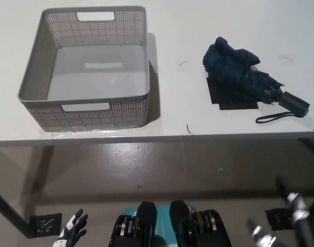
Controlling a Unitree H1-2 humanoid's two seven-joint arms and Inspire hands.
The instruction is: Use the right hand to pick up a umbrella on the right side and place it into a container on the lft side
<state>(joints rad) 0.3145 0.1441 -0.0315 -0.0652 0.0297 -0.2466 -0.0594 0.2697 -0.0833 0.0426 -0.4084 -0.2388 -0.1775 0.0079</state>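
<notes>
A folded dark navy umbrella lies on the right part of the white table, its black handle and wrist strap pointing to the lower right. It rests partly on a black square mat. A grey perforated basket stands on the left part of the table and holds nothing. My black right hand hangs low at the bottom right, below the table edge, far from the umbrella. My white left hand rests at the bottom left, fingers apart, holding nothing.
The table's front edge runs across the middle of the picture, with grey floor below it. A table leg slants at the lower left. Small pen marks dot the tabletop near the mat.
</notes>
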